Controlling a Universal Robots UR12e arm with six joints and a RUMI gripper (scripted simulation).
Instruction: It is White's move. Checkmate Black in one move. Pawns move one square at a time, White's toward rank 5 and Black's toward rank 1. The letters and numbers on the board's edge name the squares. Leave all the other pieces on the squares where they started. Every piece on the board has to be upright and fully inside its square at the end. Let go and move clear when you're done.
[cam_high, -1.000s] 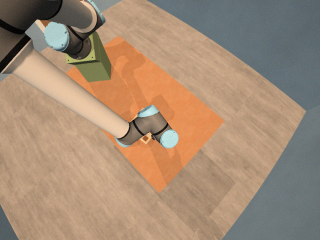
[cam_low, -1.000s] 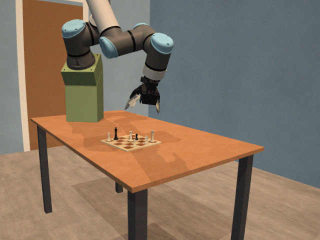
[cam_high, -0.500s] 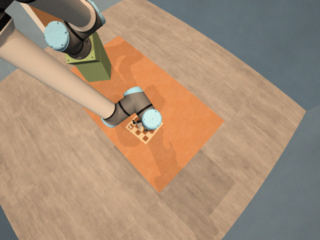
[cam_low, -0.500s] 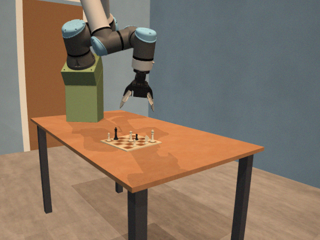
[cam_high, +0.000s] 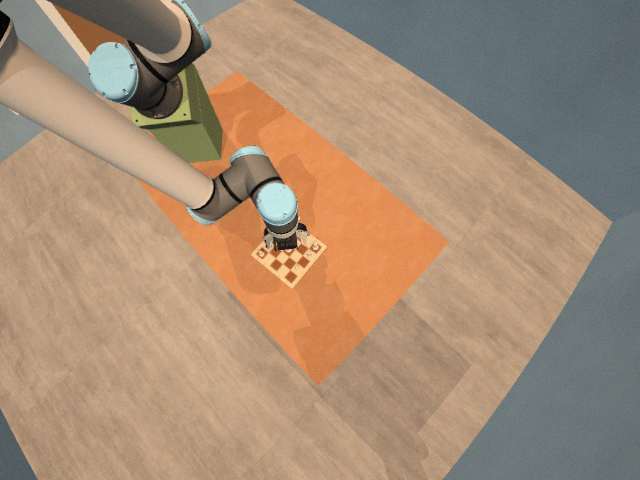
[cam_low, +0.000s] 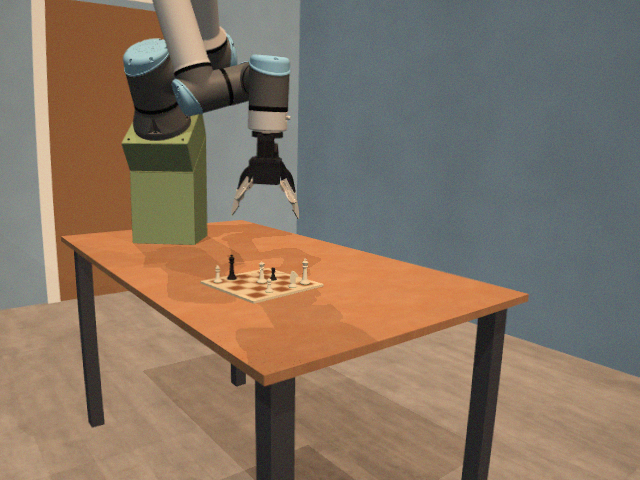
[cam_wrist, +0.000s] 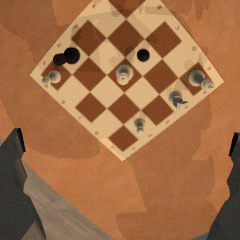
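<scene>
A small five-by-five chessboard (cam_wrist: 125, 72) lies on the orange table; it also shows in the exterior view (cam_low: 261, 285) and the top view (cam_high: 289, 259). A tall black king (cam_wrist: 67, 56) stands at the board's left corner, next to a white piece (cam_wrist: 52, 77). A small black pawn (cam_wrist: 143, 55) stands near the top middle. A white piece (cam_wrist: 123, 74) stands near the centre, a white knight (cam_wrist: 177, 99) and a tall white piece (cam_wrist: 199, 79) at the right, a white pawn (cam_wrist: 140, 125) near the bottom. My gripper (cam_low: 265, 204) hangs open and empty high above the board.
The green robot pedestal (cam_low: 166, 188) stands on the table's back left corner. The table edge (cam_low: 310, 361) runs in front of the board. A blue wall stands behind.
</scene>
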